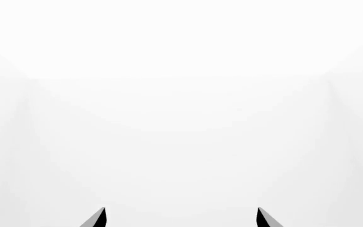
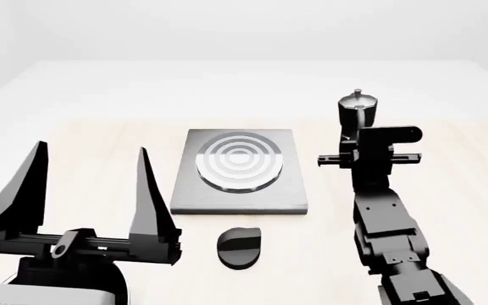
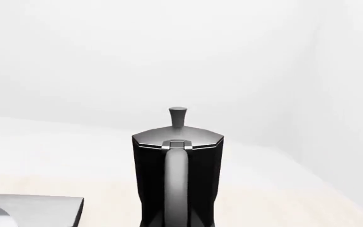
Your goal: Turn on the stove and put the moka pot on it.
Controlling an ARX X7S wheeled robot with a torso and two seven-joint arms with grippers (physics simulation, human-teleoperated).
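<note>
The stove (image 2: 227, 198), a flat grey slab with a ringed round burner (image 2: 239, 162), lies mid-table, and its corner shows in the right wrist view (image 3: 33, 208). Its black knob (image 2: 239, 246) sits just in front of the slab. The moka pot (image 2: 356, 109) stands upright to the slab's far right. In the right wrist view the moka pot (image 3: 177, 175) fills the middle, handle toward the camera. My right gripper (image 2: 371, 149) is directly before the pot, its fingers hidden. My left gripper (image 2: 91, 149) (image 1: 181, 217) is raised at the near left, open and empty.
The pale wooden tabletop (image 2: 447, 190) runs under everything and meets white floor and walls behind. My right arm (image 2: 388, 241) stretches along the stove's right side. A white-grey part of my body shows at the bottom-left corner (image 2: 23, 295).
</note>
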